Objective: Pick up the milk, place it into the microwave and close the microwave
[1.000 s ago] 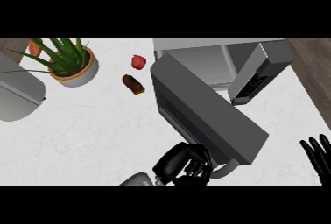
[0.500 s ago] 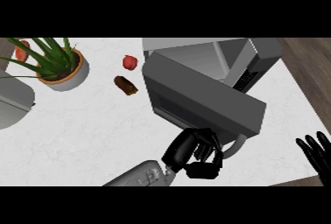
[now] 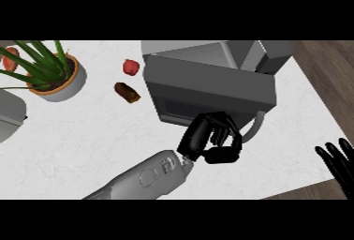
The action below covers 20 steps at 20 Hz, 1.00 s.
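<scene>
Two hands are in the head view. The left hand (image 3: 210, 139) sits against the lower front edge of the microwave door (image 3: 211, 93), fingers curled, apparently holding nothing; whether they hook the door's edge or only press it cannot be told. The right hand (image 3: 339, 161) rests at the right edge of the view, fingers straight and up, well apart from everything.

The milk is not visible anywhere. Judgement: it is probably already inside the microwave (image 3: 207, 56), hidden behind the door, but the view does not confirm this.

The door is swung most of the way toward the cabinet; a pale curved handle (image 3: 257, 125) shows at its lower right corner, just beside the left hand. Step in hand, as I read it: closing the door.

Risks from here:
- The push lands near the door's lower edge, not square on its face. The hand could slide off and leave the door ajar.
- Curled fingers could get caught between door and handle, or between door and cabinet, as the gap closes.
- If the milk stands too close to the opening, the door could strike it and stop short.
- A hard push could shift the whole microwave on the desk (image 3: 90, 136).

Also on the desk, well clear: a potted plant (image 3: 52, 70), a red item (image 3: 130, 67), a brown item (image 3: 127, 92).
</scene>
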Each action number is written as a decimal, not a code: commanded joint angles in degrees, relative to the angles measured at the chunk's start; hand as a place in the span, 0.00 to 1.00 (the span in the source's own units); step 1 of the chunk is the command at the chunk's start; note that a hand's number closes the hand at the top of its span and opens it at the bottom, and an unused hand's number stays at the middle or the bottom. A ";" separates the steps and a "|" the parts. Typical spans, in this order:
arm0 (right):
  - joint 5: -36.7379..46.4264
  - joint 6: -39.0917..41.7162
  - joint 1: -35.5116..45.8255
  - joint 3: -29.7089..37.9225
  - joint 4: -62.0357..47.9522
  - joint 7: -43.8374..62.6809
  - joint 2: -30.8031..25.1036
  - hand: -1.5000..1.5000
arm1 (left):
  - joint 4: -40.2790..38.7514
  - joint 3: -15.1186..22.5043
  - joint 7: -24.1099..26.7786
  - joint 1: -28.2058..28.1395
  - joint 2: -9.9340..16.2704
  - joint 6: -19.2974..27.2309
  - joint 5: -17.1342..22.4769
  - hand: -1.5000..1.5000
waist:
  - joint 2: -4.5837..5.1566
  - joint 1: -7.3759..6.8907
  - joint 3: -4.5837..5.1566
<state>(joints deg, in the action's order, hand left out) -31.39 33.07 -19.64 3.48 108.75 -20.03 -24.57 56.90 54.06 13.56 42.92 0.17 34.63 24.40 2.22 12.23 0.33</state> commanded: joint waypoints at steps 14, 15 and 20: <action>-6.26 -2.72 1.43 2.14 5.04 6.35 -3.40 0.00 | -13.48 -8.25 5.88 13.02 -0.17 -1.34 14.52 1.00 | 1.48 2.33 -0.09; -6.01 -3.64 2.74 1.97 4.84 6.57 -3.04 0.00 | -14.03 -7.94 7.08 12.97 -0.17 -1.39 14.57 1.00 | 2.04 2.26 -0.06; -8.16 -3.13 3.12 2.49 5.45 7.00 -3.69 0.00 | -14.31 -8.41 7.70 13.32 -0.17 -2.40 18.61 1.00 | 2.11 3.54 -0.15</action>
<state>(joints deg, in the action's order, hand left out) -38.25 30.05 -17.25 5.74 113.67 -13.37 -28.09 46.29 48.05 20.24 53.26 -0.01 32.99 40.56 3.66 14.79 0.18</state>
